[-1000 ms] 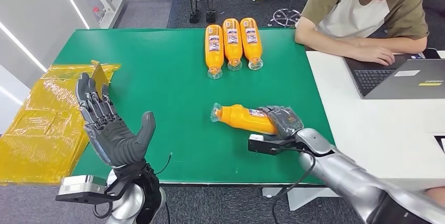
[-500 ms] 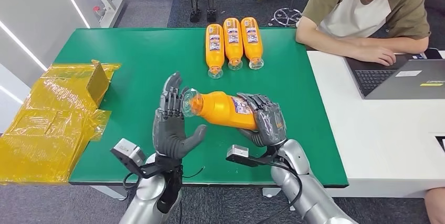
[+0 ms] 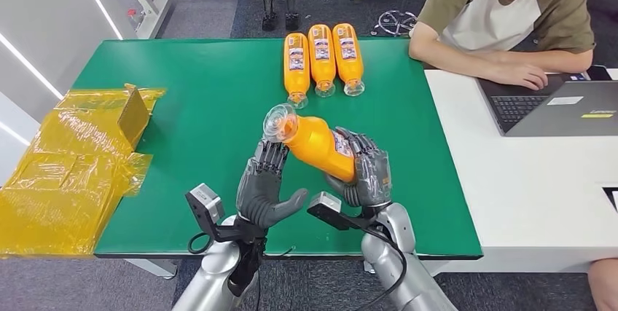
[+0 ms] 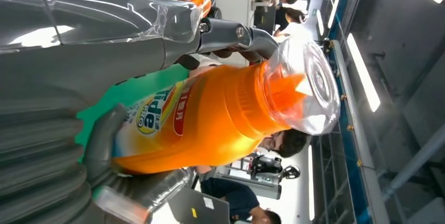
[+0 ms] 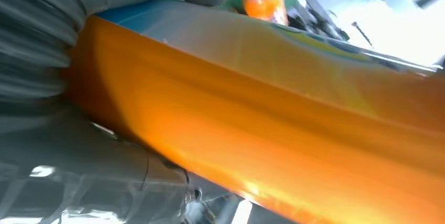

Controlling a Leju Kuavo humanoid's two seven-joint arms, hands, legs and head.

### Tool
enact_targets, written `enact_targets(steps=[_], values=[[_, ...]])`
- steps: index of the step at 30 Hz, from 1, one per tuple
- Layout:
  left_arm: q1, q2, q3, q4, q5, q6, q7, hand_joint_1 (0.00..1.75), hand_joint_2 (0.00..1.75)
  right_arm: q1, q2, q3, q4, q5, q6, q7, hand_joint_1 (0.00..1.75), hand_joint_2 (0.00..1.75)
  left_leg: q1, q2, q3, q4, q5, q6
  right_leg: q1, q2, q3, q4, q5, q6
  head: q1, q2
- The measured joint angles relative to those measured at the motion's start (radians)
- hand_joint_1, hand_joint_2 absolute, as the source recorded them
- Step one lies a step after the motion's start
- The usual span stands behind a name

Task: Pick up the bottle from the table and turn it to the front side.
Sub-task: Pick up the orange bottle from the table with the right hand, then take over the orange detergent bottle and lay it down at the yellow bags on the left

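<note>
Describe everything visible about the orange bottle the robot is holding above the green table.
The orange plastic bottle has a clear domed cap over an orange neck and a printed label on its body. It is lifted off the green table, tilted, cap up and away from the robot. The right hand grips its lower body; the left hand touches it below the neck.

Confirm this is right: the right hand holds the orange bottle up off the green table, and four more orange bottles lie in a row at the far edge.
Not quite. The right hand does hold the orange bottle off the green table, but the head view shows three bottles in the row at the far edge, not four.
</note>
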Motion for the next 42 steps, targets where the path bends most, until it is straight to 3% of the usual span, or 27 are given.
enact_targets(steps=[5,11,17,27,28,31,32,42], values=[[-0.003,-0.001,0.000,0.016,0.008,-0.007,0.002,0.00,1.75,0.014,-0.029,0.136,-0.005,-0.026,0.026,0.090,1.75,1.75,0.000,0.000,0.000,0.000,-0.001,-0.001,0.000,0.001,-0.001,0.000,0.000,0.000,0.000,0.000],[-0.033,-0.010,0.008,0.048,0.067,-0.052,0.000,0.00,1.75,0.059,-0.062,0.228,-0.072,0.013,0.045,0.102,1.75,1.75,0.000,0.000,-0.001,0.000,-0.001,-0.001,0.000,0.001,-0.002,0.000,0.000,0.000,0.000,0.000],[-0.080,-0.026,0.008,0.117,0.157,-0.052,-0.003,0.00,1.75,0.098,-0.083,0.271,-0.161,0.061,0.071,0.136,1.75,1.75,0.000,0.001,-0.001,0.000,-0.001,-0.001,0.000,0.002,-0.002,0.000,0.000,0.000,0.000,0.000],[-0.091,-0.032,0.006,0.168,0.169,-0.002,-0.033,0.00,1.75,0.113,-0.103,0.272,-0.201,0.096,0.149,0.162,1.75,1.75,0.000,0.002,-0.001,0.000,-0.001,-0.001,0.000,0.002,-0.002,0.000,0.000,0.000,0.000,0.000],[-0.091,-0.032,0.006,0.169,0.165,0.003,-0.035,0.16,1.75,0.111,-0.103,0.272,-0.200,0.097,0.155,0.162,1.75,1.75,0.000,0.002,-0.001,0.000,-0.001,-0.001,0.000,0.002,-0.002,0.000,0.000,0.000,0.000,0.000],[-0.091,-0.032,0.008,0.169,0.152,0.015,-0.041,1.45,1.75,0.106,-0.105,0.272,-0.197,0.098,0.164,0.160,1.73,1.75,0.000,0.002,-0.001,0.000,-0.001,-0.001,0.000,0.002,-0.002,0.000,0.000,0.000,0.000,0.000],[-0.091,-0.032,0.009,0.169,0.147,0.019,-0.043,1.73,1.75,0.104,-0.105,0.272,-0.195,0.098,0.165,0.159,1.73,1.75,0.000,0.002,-0.001,0.000,-0.001,-0.001,0.000,0.002,-0.002,0.000,0.000,0.000,0.000,0.000],[-0.089,-0.032,0.025,0.167,0.082,0.070,-0.069,1.75,1.75,0.105,-0.112,0.272,-0.176,0.109,0.167,0.163,1.75,1.75,0.000,0.002,-0.002,0.000,-0.001,-0.001,0.000,0.002,-0.002,0.000,0.000,0.000,0.000,0.000]])
